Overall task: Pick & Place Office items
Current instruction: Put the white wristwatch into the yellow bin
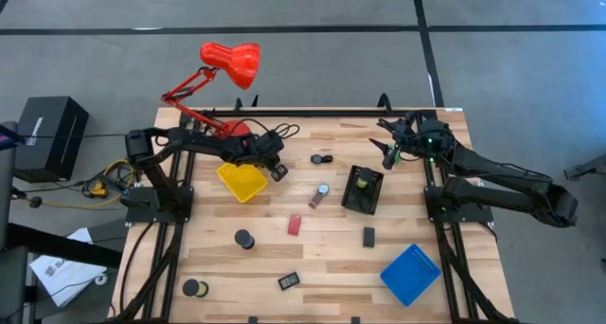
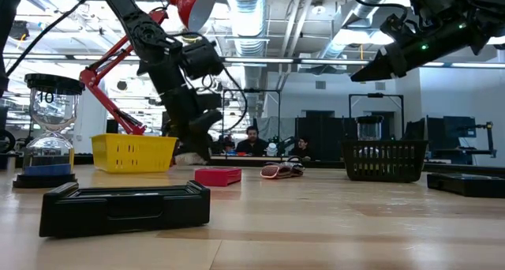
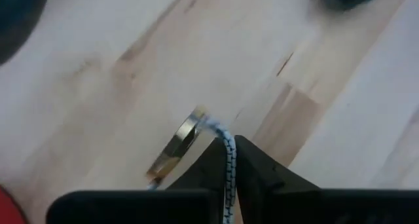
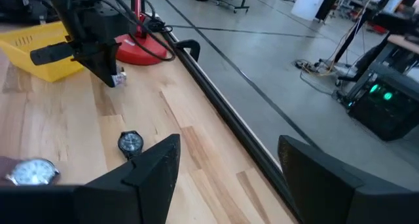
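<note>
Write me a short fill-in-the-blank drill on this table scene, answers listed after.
1. The left gripper is shut on a small silvery ring on a cord, right beside the ____ square tray.
2. The right gripper hangs open above the table's far edge, near the ____ mesh tray.
3. The square tray nearest the table's front right corner is ____.
4. The tall desk lamp is ____.

Answers: yellow; black; blue; red
</note>
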